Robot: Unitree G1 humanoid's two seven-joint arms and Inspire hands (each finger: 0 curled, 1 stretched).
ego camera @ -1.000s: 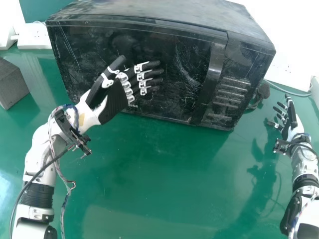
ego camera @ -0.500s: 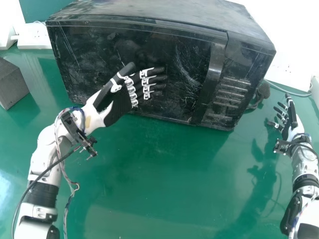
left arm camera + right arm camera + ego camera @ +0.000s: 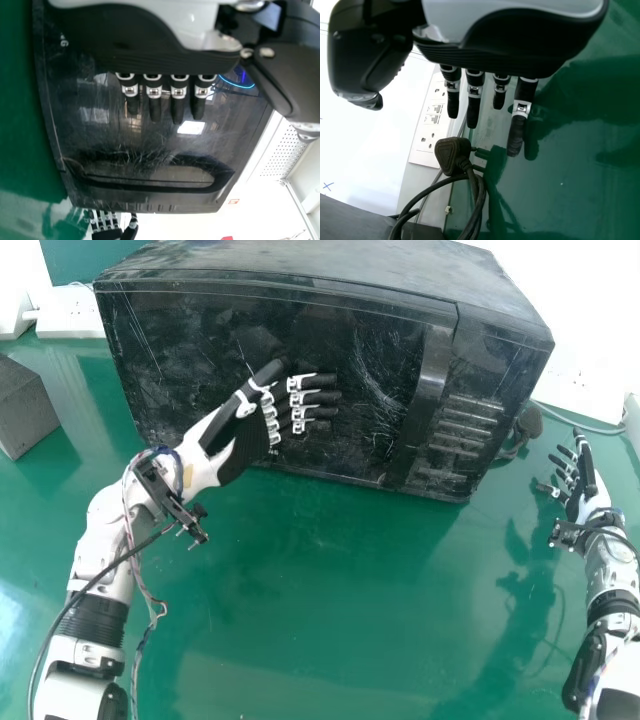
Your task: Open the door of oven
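The black oven (image 3: 330, 350) stands at the back of the table with its door closed. A vertical handle (image 3: 424, 390) runs down the door's right part. My left hand (image 3: 240, 435) is in front of the door, left of the handle, its fingers straight and pointing toward it. In the left wrist view my left hand (image 3: 140, 60) hangs over the dark door, apart from the handle (image 3: 150, 185). My right hand (image 3: 583, 490) rests open at the oven's right side; in the right wrist view the right hand (image 3: 515, 55) has extended fingers.
A black plug (image 3: 454, 155) with a coiled cable lies on the green table (image 3: 330, 620) beside the oven, near a wall socket strip (image 3: 431, 120). A grey block (image 3: 22, 408) sits at the far left, with a white socket box (image 3: 70, 312) behind it.
My left hand has moved a little to the right across the front of the door, with its forearm following. The right hand and the oven have kept still.
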